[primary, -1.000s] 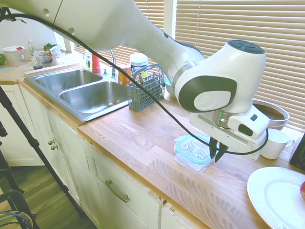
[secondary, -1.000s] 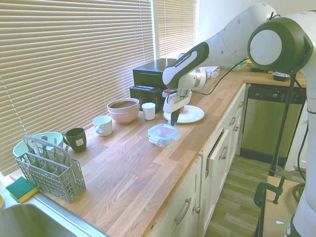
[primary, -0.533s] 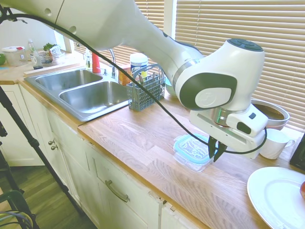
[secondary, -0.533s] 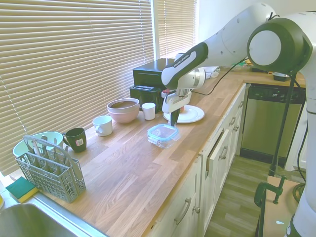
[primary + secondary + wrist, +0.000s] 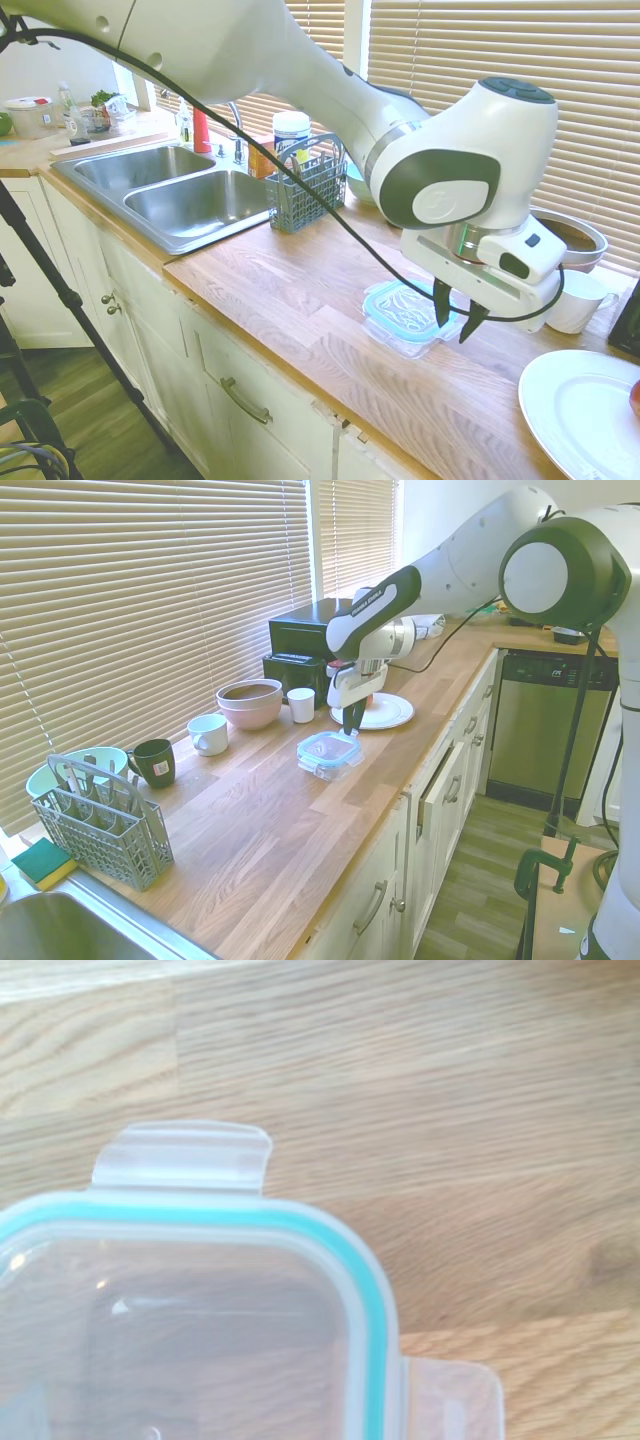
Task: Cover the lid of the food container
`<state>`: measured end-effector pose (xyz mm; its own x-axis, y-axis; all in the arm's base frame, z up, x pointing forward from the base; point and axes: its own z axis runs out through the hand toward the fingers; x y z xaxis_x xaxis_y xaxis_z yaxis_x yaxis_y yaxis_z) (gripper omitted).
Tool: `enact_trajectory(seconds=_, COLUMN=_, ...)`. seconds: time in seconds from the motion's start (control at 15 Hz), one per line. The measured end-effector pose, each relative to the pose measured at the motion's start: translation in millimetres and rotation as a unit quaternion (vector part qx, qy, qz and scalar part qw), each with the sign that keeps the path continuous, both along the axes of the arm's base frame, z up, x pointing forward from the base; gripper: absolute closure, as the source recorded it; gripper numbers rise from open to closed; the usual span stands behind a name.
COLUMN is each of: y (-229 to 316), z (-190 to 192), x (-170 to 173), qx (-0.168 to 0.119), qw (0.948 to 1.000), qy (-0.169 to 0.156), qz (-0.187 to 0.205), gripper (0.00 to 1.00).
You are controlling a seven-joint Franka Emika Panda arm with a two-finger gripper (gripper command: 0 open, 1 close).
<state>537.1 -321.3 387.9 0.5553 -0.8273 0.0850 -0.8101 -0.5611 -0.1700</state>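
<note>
Hand (image 5: 455, 314) now parted; lid (image 5: 405, 309) beneath

Ext cams face opp ways along counter (image 5: 300, 290) (wrist close above lid (image 5: 190, 1320)).

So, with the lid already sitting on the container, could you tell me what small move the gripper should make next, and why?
Probably lift straight up and away. The lid rests on the food container, and the gripper is open beside its edge holding nothing, so backing off avoids nudging it.
</note>
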Motion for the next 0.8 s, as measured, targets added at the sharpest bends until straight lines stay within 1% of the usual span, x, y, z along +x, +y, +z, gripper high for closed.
enact_trajectory(seconds=0.2, y=-1, z=28, x=-7, qx=-0.009, qw=0.9998, qy=-0.017, qz=-0.002, gripper=0.0)
enact_trajectory(seconds=0.33, y=11, z=48, x=-18, qx=-0.016, qw=0.9996, qy=-0.025, qz=0.001, gripper=0.0)
enact_trajectory(seconds=0.47, y=37, z=65, x=-31, qx=-0.025, qw=0.9993, qy=-0.026, qz=0.005, gripper=0.0)
enact_trajectory(seconds=0.6, y=75, z=76, x=-36, qx=-0.033, qw=0.9991, qy=-0.024, qz=0.011, gripper=0.0)
enact_trajectory(seconds=0.8, y=118, z=75, x=-36, qx=-0.041, qw=0.9989, qy=-0.019, qz=0.011, gripper=0.0)
